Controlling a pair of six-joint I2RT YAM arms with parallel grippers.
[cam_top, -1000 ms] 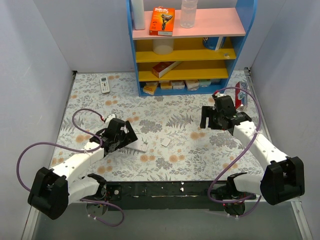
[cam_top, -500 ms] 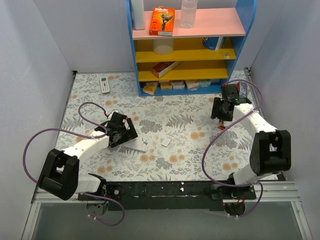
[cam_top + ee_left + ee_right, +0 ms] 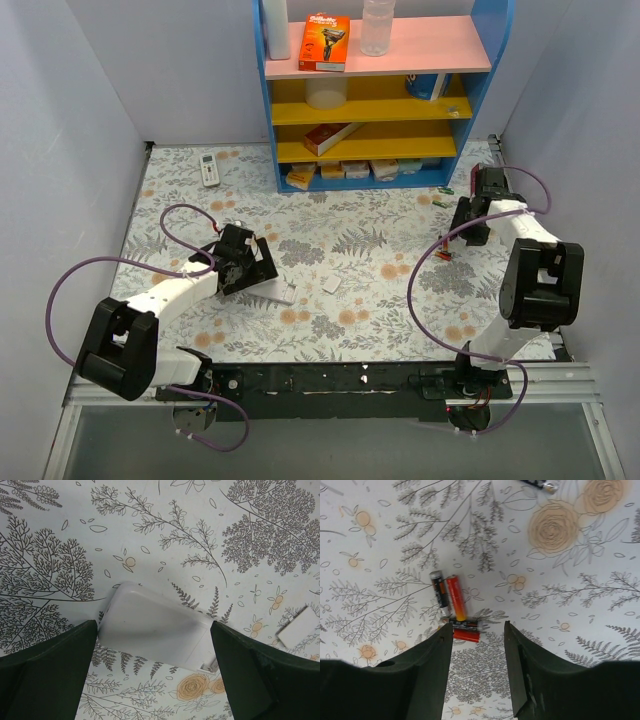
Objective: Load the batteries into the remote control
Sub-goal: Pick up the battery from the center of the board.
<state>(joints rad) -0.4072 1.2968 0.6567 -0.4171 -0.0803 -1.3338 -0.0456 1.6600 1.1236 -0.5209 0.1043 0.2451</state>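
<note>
The remote control (image 3: 155,630) is a plain white bar lying flat on the flowered tabletop, seen also in the top view (image 3: 272,293). My left gripper (image 3: 153,630) hovers over it, wide open, with one finger on either side of the bar and neither touching it. The batteries (image 3: 455,600) lie in a small cluster, red and black jackets, two crosswise (image 3: 465,630); in the top view they are a red speck (image 3: 443,255). My right gripper (image 3: 476,632) hangs above the cloth just short of them, jaws half apart and empty; from above it is near the right wall (image 3: 463,223).
A small white cover piece (image 3: 300,627) lies right of the remote control (image 3: 330,285). A smaller buttoned remote (image 3: 210,168) sits at the back left. A blue shelf unit (image 3: 375,90) stands at the back. A dark small item (image 3: 537,484) lies beyond the batteries.
My right arm swung back and to the right, and its jaws narrowed from wide to about half. The left gripper shifted slightly and stayed wide open over the remote control.
</note>
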